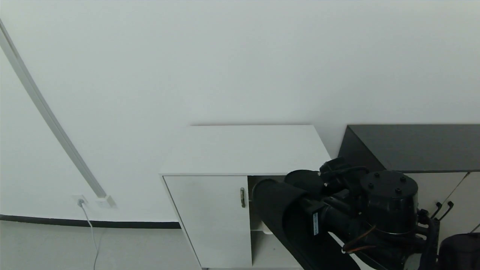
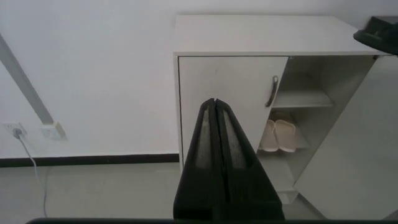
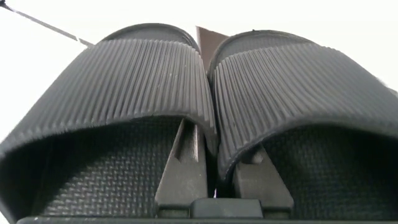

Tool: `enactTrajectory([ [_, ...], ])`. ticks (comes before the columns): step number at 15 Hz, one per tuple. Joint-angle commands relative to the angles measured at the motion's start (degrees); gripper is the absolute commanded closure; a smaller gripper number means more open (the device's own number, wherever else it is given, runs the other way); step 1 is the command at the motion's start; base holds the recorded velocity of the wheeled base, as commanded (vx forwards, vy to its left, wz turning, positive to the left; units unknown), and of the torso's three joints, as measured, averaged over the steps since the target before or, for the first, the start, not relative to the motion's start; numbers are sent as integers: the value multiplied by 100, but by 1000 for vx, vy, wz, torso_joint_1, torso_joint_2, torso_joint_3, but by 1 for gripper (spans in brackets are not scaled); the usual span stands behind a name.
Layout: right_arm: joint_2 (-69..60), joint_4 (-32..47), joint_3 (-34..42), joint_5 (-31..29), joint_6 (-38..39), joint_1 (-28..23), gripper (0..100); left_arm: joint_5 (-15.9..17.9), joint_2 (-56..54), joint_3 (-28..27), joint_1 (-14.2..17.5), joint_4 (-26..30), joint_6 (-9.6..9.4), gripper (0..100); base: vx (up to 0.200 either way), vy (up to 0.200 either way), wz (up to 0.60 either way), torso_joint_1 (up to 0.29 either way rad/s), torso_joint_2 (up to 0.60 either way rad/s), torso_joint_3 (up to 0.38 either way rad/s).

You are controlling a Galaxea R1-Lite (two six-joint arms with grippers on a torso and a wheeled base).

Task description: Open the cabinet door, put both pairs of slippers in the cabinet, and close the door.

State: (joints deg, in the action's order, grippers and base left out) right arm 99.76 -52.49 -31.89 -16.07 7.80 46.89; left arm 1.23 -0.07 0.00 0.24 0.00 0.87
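Left gripper (image 2: 214, 158): jaws pressed together, holding nothing, out in front of the closed left door (image 2: 205, 78). Right gripper (image 3: 214, 162): jaws pinching the black slippers (image 1: 279, 204) together by their inner sides, just in front of the open right half of the white cabinet (image 1: 243, 150). Inside I see the white slippers (image 2: 278, 135) side by side on a shelf. A dark cabinet (image 1: 412, 146) stands beside it.

Left pincer (image 2: 214, 104) closed, pointing forward, right pincer (image 3: 214, 168) apparently clamped on black slippers (image 3: 143, 81)
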Motion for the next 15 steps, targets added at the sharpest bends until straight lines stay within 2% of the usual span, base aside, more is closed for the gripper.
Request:
enactTrajectory([
  [1,18,-7,16,-2,-33,-4,100,0,7,0,-7,0,1,100,0,0,0,0,0,0],
  [15,132,-7,87,7,-33,5,100,-9,7,0,-7,0,10,100,0,0,0,0,0,0],
])
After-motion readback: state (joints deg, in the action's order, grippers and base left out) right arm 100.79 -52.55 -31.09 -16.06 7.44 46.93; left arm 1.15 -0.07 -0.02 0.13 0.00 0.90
